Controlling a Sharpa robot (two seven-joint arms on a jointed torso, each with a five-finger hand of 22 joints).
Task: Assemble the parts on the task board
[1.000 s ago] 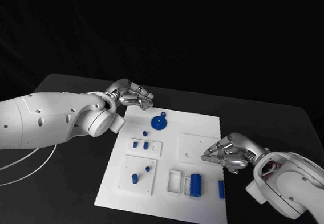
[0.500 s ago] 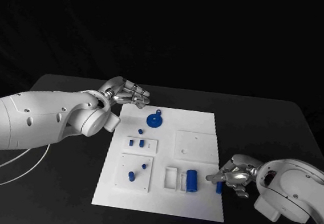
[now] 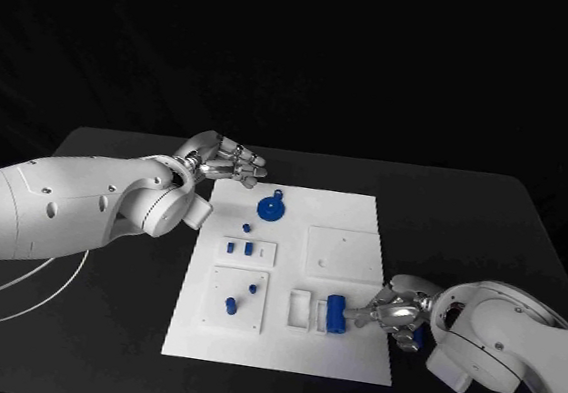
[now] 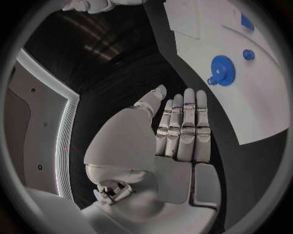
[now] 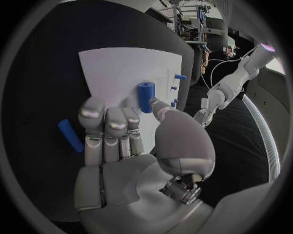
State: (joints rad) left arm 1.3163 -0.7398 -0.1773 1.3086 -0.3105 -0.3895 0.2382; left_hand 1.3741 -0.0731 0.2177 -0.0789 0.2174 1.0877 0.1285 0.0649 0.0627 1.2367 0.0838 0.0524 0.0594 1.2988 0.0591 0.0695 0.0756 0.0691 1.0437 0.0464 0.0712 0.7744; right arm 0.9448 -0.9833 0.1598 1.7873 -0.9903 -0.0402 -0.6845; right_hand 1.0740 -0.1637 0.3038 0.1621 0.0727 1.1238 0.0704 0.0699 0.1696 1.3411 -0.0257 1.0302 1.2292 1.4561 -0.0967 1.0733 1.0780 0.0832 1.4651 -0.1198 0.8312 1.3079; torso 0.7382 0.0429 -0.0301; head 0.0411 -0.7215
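The white task board (image 3: 346, 358) lies in the middle of the black table. On it are a blue gear (image 3: 271, 209), several small blue pegs (image 3: 238, 247) and a blue cylinder (image 3: 335, 313) next to a white slot (image 3: 300, 307). My right hand (image 3: 397, 316) sits low at the board's right edge with nothing in it, its thumb (image 5: 157, 105) close beside the cylinder (image 5: 145, 96). A blue bar (image 5: 70, 135) lies on the dark surface just beside its fingers. My left hand (image 3: 224, 160) hovers off the board's far left corner with its fingers (image 4: 183, 126) straight and together, near the gear (image 4: 222, 69).
A raised square plate (image 3: 341, 249) is on the board's right half, and two smaller plates (image 3: 236, 300) with pegs are on its left half. White cables (image 3: 5, 299) trail across the table at the near left. Black table surrounds the board.
My right hand has come down along the board's right edge from the square plate to the blue cylinder, and now covers the blue bar in the head view. The left hand has barely moved.
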